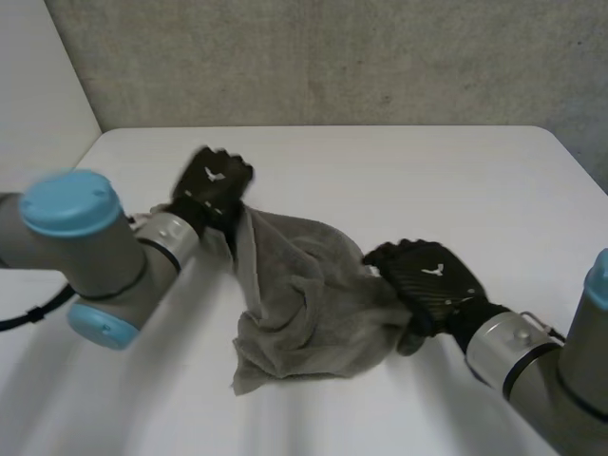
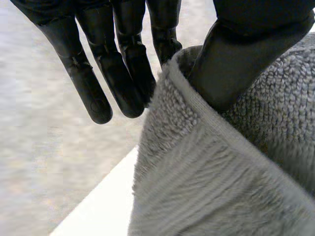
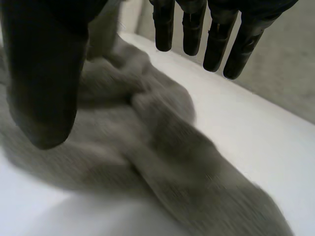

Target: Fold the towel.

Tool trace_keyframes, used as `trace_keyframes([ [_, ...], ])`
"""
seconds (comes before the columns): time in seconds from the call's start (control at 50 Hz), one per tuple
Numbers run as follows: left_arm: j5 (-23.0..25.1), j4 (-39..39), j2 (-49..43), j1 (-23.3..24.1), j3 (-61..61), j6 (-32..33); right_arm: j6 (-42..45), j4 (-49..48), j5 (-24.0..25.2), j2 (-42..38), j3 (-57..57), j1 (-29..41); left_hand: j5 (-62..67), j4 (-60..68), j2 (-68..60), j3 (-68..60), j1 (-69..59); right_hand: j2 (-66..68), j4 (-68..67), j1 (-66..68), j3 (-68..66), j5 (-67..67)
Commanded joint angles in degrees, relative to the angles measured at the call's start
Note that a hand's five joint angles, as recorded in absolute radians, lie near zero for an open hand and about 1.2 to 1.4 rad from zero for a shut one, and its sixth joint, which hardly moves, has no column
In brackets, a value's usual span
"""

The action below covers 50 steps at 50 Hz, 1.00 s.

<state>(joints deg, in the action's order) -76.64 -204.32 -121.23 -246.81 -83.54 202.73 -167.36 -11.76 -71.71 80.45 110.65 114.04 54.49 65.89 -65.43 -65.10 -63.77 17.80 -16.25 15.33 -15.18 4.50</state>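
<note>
Fingertips (image 2: 101, 105) of the left hand (image 1: 214, 185) long, glossy black, straight and side by side. Thumb opposite, pinching a hemmed edge of the towel (image 1: 304, 294) against them. Grey terry, looped and nubbly, with a flat woven band along the hem. Drawn up to that hand at the far left, then sagging in soft rumpled folds to a bunched heap on the smooth white table (image 1: 399, 180), near its middle. At the heap's right edge, the right hand (image 1: 427, 278), palm down. Fingers (image 3: 189, 34) there straight and held well apart from the thumb, clamped on nothing. Towel crumpled under that palm, between thumb and fingertips; whether touched by them, cannot tell.
</note>
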Motion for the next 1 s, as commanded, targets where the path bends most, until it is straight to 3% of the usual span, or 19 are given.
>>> trace_keyframes([
  [0.02, -1.7, -0.2, 2.7, -3.7, 0.7, -0.4, -5.3, -0.1, 0.3, -0.6, -2.0, 9.3, 2.1, 0.7, -1.1, -1.5, -2.8, -2.7, 1.1, -0.2, 0.1, 0.6],
  [0.12, -1.8, -0.2, 2.4, -6.0, 1.4, -0.4, -5.2, -0.1, -0.3, -8.1, -5.2, 14.8, 1.7, 0.3, -0.8, -1.1, -2.5, 0.2, -1.7, 2.7, -2.8, 3.5],
  [0.34, -1.8, -0.5, 1.0, -7.5, 2.4, -2.6, -5.1, -2.1, -1.1, -20.8, -12.0, 18.0, 1.6, 0.2, -0.6, -1.0, -2.3, 18.0, -19.6, 20.5, -20.6, 21.3],
  [0.48, -1.8, -0.5, 1.1, -8.5, 2.5, -5.3, -5.1, -2.3, -2.3, -21.3, -14.1, 17.7, 1.6, 0.2, -0.6, -1.0, -2.3, 32.5, -34.0, 35.0, -35.1, 35.8],
  [0.5, -1.8, -0.5, 1.1, -8.6, 2.5, -5.7, -5.0, -2.4, -2.6, -21.1, -14.3, 17.6, 1.6, 0.2, -0.6, -1.0, -2.3, 40.8, -42.4, 43.3, -43.4, 44.1],
  [0.52, -1.8, -0.5, 1.1, -8.6, 2.5, -5.7, -5.0, -2.4, -2.6, -21.1, -14.3, 17.6, 1.6, 0.2, -0.6, -1.0, -2.3, 40.9, -42.4, 43.4, -43.5, 44.2],
  [0.56, -1.8, -0.5, 1.1, -8.7, 2.5, -5.9, -5.0, -2.5, -2.9, -20.9, -14.7, 17.4, 1.4, 0.0, -0.5, -0.8, -2.1, 62.1, -63.6, 64.6, -64.7, 65.4],
  [0.68, -1.8, -0.5, 1.1, -8.7, 2.4, -5.9, -4.7, -2.9, -1.9, -20.6, -15.0, 17.0, 0.9, -0.5, 0.0, -0.3, -1.6, 62.2, -63.8, 64.7, -64.8, 65.5],
  [0.76, -1.8, -0.4, 1.7, -8.6, 2.0, -6.1, -2.1, -1.9, -1.1, -18.0, -15.4, 12.9, 0.7, -0.7, 0.2, -0.1, -1.4, 62.2, -63.8, 64.7, -64.8, 65.5],
  [0.8, -1.6, -0.1, 2.0, -8.5, 1.5, -6.1, 3.3, 0.1, 0.9, -15.1, -16.0, 5.5, 0.7, -0.7, 0.2, -0.1, -1.4, 62.2, -63.8, 64.7, -64.8, 65.5],
  [0.82, -1.6, -0.1, 2.0, -8.5, 1.5, -6.1, 3.4, 0.1, 0.9, -15.1, -16.0, 5.5, 0.7, -0.7, 0.2, -0.1, -1.4, 62.2, -63.8, 64.7, -64.8, 65.5],
  [0.86, -1.5, 0.0, 2.1, -8.2, 1.4, -6.1, 11.5, 5.2, 3.6, -13.5, -19.5, -2.4, 0.6, -0.8, 0.4, 0.0, -1.3, 62.2, -63.8, 64.7, -64.8, 65.5],
  [0.92, -1.4, 0.2, 2.3, -7.5, 1.2, -6.1, 15.4, 8.9, 5.3, -13.4, -21.7, -5.6, 0.7, -0.7, 0.2, -0.1, -1.4, 62.2, -63.8, 64.7, -64.8, 65.5],
  [1.0, -1.1, 0.4, 2.2, -6.1, 0.6, -6.5, 24.9, 19.6, 11.5, -14.8, -29.7, -11.0, 0.7, -0.7, 0.2, -0.1, -1.4, 62.2, -63.8, 64.7, -64.8, 65.5],
])
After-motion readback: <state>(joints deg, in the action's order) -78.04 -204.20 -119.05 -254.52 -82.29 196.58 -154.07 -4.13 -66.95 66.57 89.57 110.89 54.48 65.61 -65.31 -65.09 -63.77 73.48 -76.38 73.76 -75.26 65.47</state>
